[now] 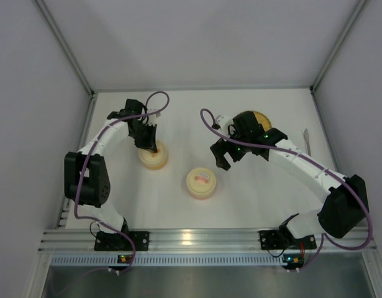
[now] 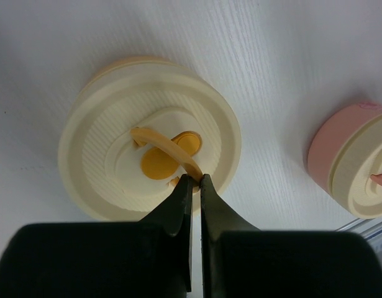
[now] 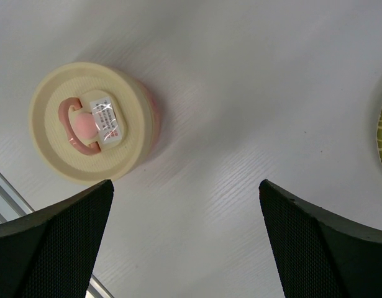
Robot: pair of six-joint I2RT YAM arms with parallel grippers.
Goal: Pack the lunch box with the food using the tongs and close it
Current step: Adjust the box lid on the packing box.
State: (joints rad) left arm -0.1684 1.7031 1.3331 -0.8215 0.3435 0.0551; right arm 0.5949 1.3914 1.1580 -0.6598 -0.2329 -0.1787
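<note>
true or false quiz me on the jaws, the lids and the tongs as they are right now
1. The left jaws are pinched on the orange handle of a cream lid. True.
2. The right jaws hold the tongs. False: they stand open and empty; the tongs lie at the right edge of the table.
3. The pink container has its lid on. True.
4. The pink container sits on the woven plate. False: it stands on the table, apart from the plate.

White arm links (image 1: 302,162), black joints (image 1: 88,180), looping purple cables (image 1: 158,94)
</note>
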